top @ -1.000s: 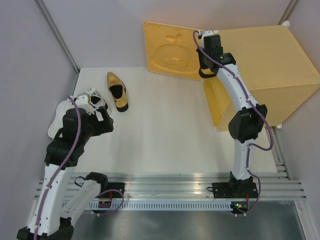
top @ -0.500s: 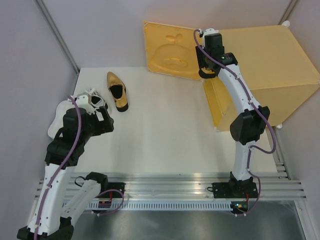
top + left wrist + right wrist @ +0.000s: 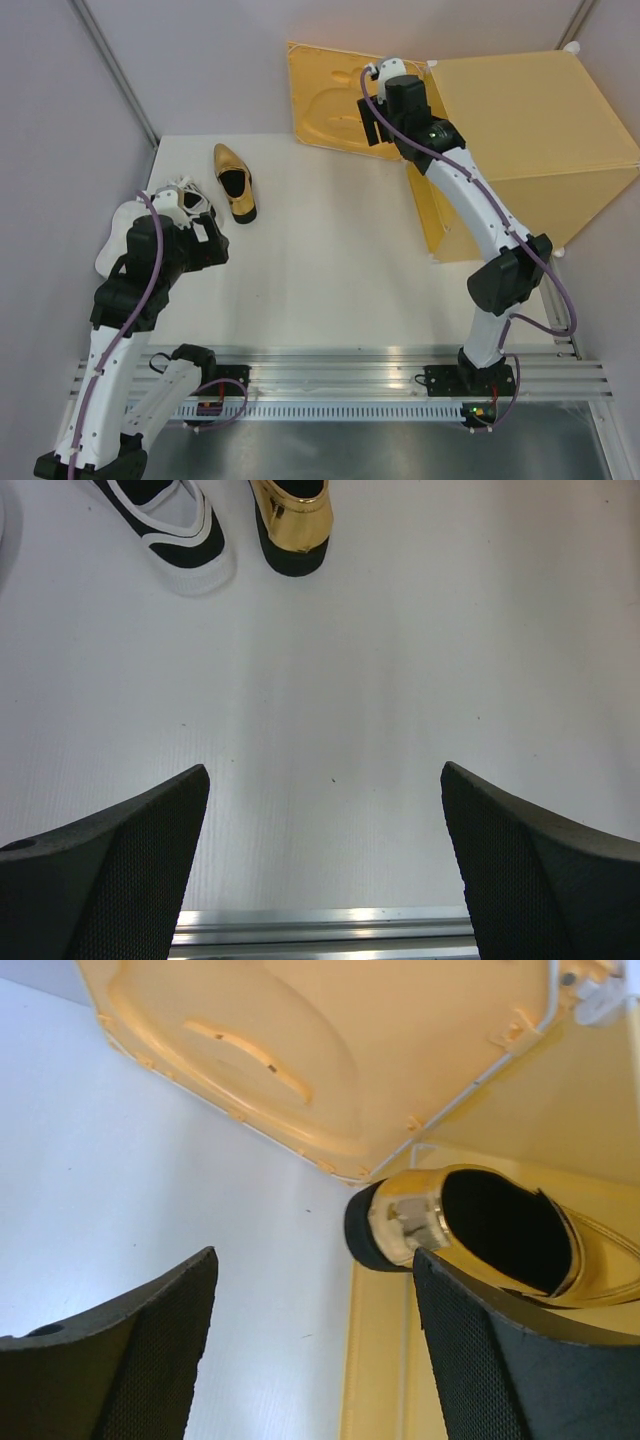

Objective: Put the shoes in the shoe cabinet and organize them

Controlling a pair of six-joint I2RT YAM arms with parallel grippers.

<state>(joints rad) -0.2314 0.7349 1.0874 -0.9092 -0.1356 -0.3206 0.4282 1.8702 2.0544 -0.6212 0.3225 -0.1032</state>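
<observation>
Inside shoe cabinet (image 3: 530, 120), gold shoe (image 3: 480, 1235)

Lighting: bright, even, diffuse from above; shadows soft, faint. Glare: sheen on gold shoe (image 3: 290, 525), white streak on metal rail (image 3: 320, 917) (left wrist view). Focus: top view sharp; fingers (image 3: 120, 1350) slightly soft close up.

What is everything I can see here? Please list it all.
Gold shoes: two, shiny; first gold shoe on the table, second gold shoe just inside the cabinet.
White shoe: one, black inside, beside the first gold shoe; a white shape by the left arm may be another.
Cabinet: one, yellow-orange, far right, door open.
Table: one, white.
Arms: two, white and black, near edge; right arm reaches to the cabinet; left hand and right hand open, empty.
</observation>
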